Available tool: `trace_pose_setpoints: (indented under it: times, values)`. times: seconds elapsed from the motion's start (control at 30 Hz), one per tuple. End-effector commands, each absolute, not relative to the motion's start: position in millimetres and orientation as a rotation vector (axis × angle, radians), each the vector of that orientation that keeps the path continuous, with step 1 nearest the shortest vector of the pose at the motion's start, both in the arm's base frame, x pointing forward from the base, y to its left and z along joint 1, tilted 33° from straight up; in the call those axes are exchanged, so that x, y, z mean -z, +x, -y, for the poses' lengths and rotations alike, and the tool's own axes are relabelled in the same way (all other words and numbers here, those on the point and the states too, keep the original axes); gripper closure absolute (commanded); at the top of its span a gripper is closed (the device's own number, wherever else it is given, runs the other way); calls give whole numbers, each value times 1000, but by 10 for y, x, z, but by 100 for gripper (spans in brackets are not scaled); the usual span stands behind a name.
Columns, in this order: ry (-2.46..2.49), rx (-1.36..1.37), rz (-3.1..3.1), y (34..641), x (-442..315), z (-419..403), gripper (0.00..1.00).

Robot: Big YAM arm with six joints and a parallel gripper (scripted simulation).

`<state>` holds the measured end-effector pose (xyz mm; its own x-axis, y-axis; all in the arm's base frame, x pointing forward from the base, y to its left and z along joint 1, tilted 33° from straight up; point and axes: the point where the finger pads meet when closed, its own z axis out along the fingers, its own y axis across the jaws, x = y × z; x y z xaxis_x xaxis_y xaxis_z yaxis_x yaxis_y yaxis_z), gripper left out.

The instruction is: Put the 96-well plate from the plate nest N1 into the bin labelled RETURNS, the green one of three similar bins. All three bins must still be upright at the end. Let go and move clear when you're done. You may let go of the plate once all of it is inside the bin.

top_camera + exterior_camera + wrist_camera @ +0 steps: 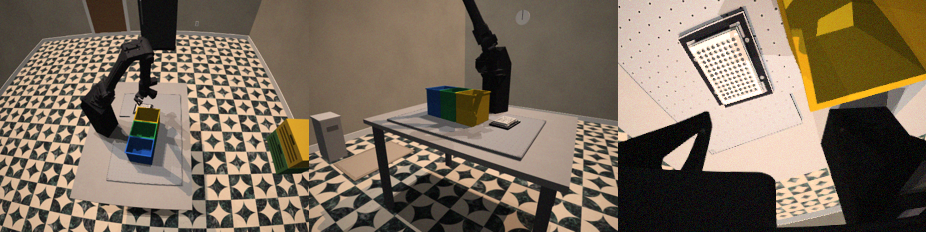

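from the top you see only a sliver of the 96-well plate (145, 105); the yellow bin (147, 114) covers the rest. in the exterior view the arm (481, 27) runs off the upper edge, so the gripper is out of sight there. the wrist view cuts off the yellow bin's far walls, and the fingers are black silhouettes. you can't read any bin labels.
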<state>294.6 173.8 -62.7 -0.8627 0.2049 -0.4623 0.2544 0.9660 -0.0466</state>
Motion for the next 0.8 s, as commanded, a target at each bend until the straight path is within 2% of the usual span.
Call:
trace_pose_setpoints:
  times: [0.0,0.47,0.77]
  values:
    - [216,131,-2627,2954,647,-1989,0]
    - [-124,178,-2558,2668,821,-2511,0]
    - [-51,160,-2554,2709,753,-2549,0]
